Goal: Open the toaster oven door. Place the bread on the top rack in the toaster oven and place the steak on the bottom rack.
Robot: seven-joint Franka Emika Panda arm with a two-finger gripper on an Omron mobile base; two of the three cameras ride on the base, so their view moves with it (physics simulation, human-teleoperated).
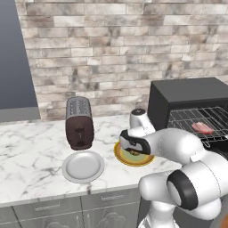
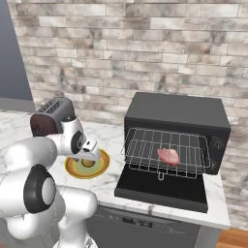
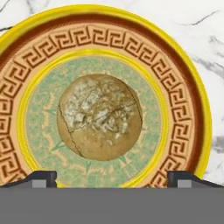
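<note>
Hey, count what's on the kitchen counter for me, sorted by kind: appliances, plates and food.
Appliances: 2, toaster oven and slot toaster
Plates: 2, grey-white plate and yellow-rimmed plate
Food: 2, bread on the yellow-rimmed plate and steak on an oven rack
Total: 6

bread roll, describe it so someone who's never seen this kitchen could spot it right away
Start at the black toaster oven on the marble counter; to its left lies a yellow-rimmed plate with a green centre. The bread roll sits in that plate's middle: small, round, tan with a cracked crust. The neighbouring grey-white plate, by the brown slot toaster, holds nothing.
</note>
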